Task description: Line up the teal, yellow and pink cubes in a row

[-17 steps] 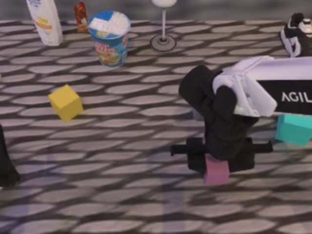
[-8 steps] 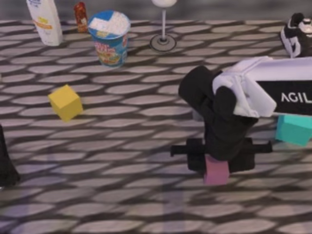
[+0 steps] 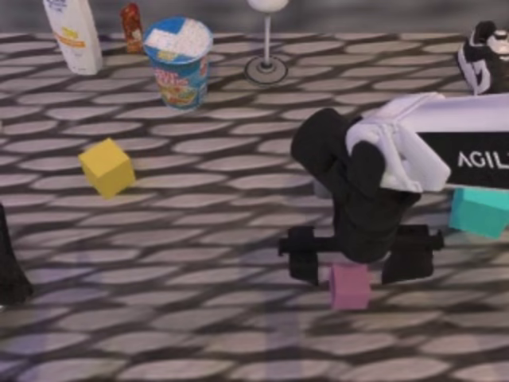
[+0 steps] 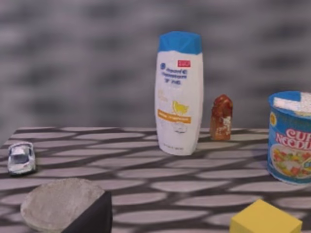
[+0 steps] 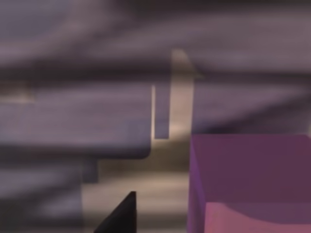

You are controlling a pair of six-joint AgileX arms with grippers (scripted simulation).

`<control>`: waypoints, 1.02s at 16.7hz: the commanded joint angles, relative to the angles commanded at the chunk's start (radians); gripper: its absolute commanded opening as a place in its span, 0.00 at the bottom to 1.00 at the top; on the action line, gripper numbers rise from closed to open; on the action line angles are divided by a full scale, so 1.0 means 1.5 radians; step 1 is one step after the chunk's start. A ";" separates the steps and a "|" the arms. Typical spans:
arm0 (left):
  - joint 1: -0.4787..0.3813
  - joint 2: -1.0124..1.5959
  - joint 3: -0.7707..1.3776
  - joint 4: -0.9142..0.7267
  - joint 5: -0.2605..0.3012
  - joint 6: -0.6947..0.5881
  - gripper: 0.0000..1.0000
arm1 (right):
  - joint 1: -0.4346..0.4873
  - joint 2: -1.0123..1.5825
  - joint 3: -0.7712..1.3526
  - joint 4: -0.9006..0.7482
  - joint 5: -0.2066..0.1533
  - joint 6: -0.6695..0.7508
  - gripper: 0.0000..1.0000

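Observation:
The pink cube [image 3: 350, 286] sits on the table at lower right, and it fills one corner of the right wrist view [image 5: 250, 184]. My right gripper [image 3: 358, 261] hangs over it, open, with one black finger on each side and neither touching the cube. The teal cube [image 3: 479, 211] lies to the right, partly under my right arm. Far to the left the yellow cube [image 3: 106, 167] rests on the table, also showing in the left wrist view [image 4: 265, 221]. My left arm [image 3: 8, 270] is parked at the left edge.
Along the back stand a white shampoo bottle [image 3: 73, 33], a small brown bottle [image 3: 132, 26], a cup of noodles [image 3: 179, 62] and a stemmed glass [image 3: 266, 68]. A shoe [image 3: 485, 57] sits at back right. The left wrist view shows a toy car [image 4: 21, 158].
My right gripper's fingers have spread apart and let go of the pink cube, which now rests on the table. The left arm has not moved.

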 joint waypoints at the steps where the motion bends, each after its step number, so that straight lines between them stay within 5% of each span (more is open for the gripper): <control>1: 0.000 0.000 0.000 0.000 0.000 0.000 1.00 | 0.000 0.000 0.000 0.000 0.000 0.000 1.00; 9: 0.000 0.000 0.000 0.000 0.000 0.000 1.00 | 0.001 -0.004 0.010 -0.012 0.000 0.000 1.00; 17: 0.000 0.000 0.000 0.000 0.000 0.000 1.00 | 0.007 -0.065 0.106 -0.171 0.000 0.000 1.00</control>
